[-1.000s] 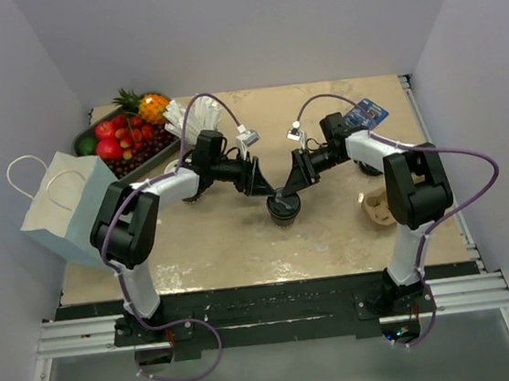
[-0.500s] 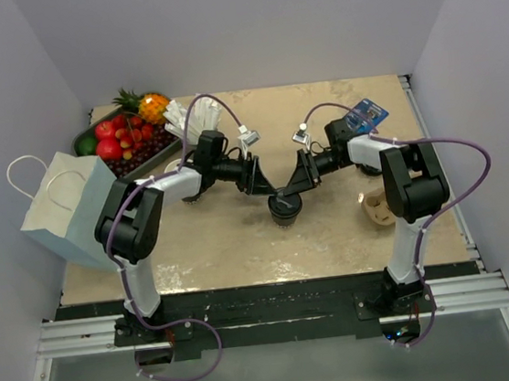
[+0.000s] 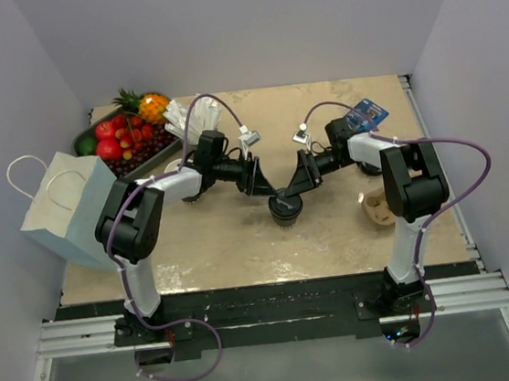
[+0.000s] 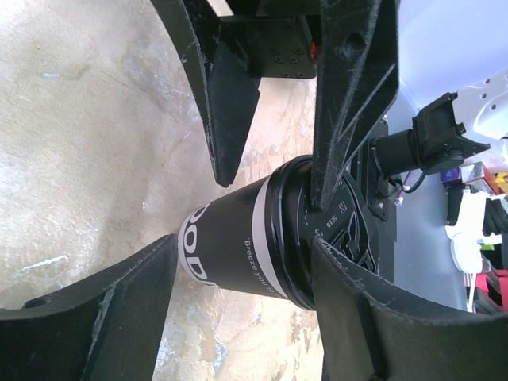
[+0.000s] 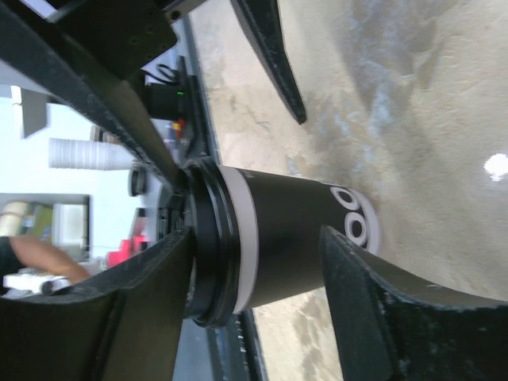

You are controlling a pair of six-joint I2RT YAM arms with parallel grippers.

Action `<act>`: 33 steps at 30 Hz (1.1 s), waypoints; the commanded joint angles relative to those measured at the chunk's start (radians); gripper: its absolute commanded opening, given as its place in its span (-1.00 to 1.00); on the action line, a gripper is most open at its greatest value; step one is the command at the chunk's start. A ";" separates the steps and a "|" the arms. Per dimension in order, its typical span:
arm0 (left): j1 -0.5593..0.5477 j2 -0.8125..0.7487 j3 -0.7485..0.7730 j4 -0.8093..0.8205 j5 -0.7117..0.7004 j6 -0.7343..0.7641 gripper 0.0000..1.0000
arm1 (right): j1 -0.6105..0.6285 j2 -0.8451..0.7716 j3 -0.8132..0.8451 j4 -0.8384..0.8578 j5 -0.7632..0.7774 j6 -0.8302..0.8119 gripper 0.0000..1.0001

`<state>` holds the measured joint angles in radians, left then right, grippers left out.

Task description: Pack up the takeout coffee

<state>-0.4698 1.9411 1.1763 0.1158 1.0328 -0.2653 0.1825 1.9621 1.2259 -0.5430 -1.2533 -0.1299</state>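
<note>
Standing between spread left pincer and right pincer: takeout coffee.

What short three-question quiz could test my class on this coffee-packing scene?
1. True or false: the dark brown paper cup with the round black plastic lid lies on its side.
2. Where is the pale paper bag with loop handles? A) at the left edge of the beige table; B) at its right edge; C) between the arms.
3. Which end effectors have fingers straddling the cup?

Key: 1 false, it stands upright. 2 A. 3 both, the left end effector and the right end effector.
</note>
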 commanded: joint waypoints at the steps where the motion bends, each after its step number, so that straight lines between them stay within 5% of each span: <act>1: 0.005 -0.030 0.009 -0.021 -0.016 0.084 0.48 | -0.011 -0.031 0.070 -0.136 0.078 -0.145 0.37; 33: -0.029 -0.073 0.020 -0.163 0.085 0.172 0.56 | -0.023 -0.035 0.118 -0.469 0.008 -0.451 0.60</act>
<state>-0.4870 1.8828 1.1755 -0.0452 1.0824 -0.1257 0.1661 1.9564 1.3239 -0.9401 -1.2419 -0.5007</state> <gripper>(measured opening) 0.777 0.801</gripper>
